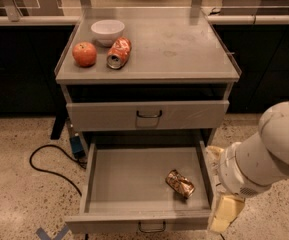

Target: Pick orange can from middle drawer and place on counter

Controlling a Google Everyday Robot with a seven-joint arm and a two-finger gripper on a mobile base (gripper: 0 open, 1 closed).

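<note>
The orange can (pixel 180 183), dented and brownish-gold, lies on its side in the right part of the open middle drawer (pixel 119 186). The drawer is pulled out under the cart, with a dark loop handle on its low front panel. The counter (pixel 184 49) is the grey cart top above. My gripper (pixel 223 211) hangs at the end of the white arm just outside the drawer's right front corner, right of the can and apart from it.
On the counter's left stand a white bowl (pixel 107 31), a red apple (pixel 84 53) and a bright orange-and-white can (pixel 119 53) on its side. The upper drawer (pixel 148 115) is shut. A black cable (pixel 49 161) lies on the speckled floor at the left.
</note>
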